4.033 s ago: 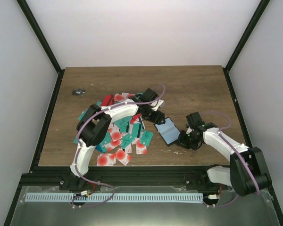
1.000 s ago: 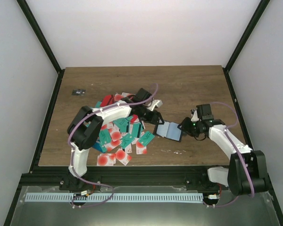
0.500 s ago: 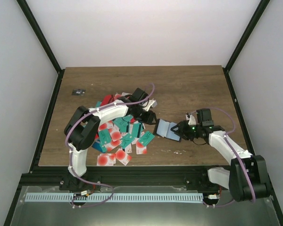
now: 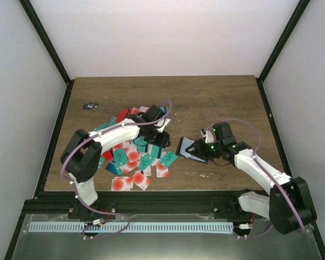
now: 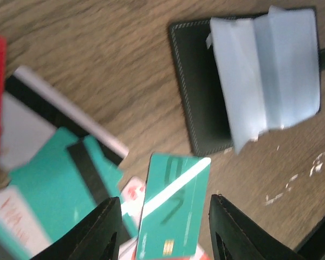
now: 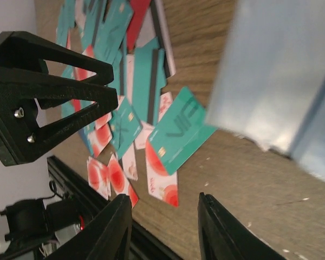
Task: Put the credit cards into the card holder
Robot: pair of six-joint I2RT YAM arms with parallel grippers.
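Top external view: wooden counter [image 4: 233, 97], walled on three sides. Credit cards [image 4: 131, 156], many, teal, red and white with a red circle, lie in a loose overlapping heap on the left half of the counter, from mid-depth down to the near edge. Card holder [image 4: 188, 147], black with light-blue inner sleeves, lies open just right of the heap, near the middle of the counter and closer to the near edge; it looks tilted. Left pincer [image 4: 161, 140] hangs over the right fringe of the heap; the left wrist view shows its jaws apart and gripping nothing, with one teal card [image 5: 173, 214] lying flat below the gap. Right pincer [image 4: 201, 150] sits at the holder's right side; the right wrist view shows its jaws apart with only cards and wood in the gap. Whether a finger touches the holder cannot be told. Small dark object [image 4: 90, 105], toward the far left corner, well apart from the heap. White flecks [image 4: 203, 174], by the near edge.
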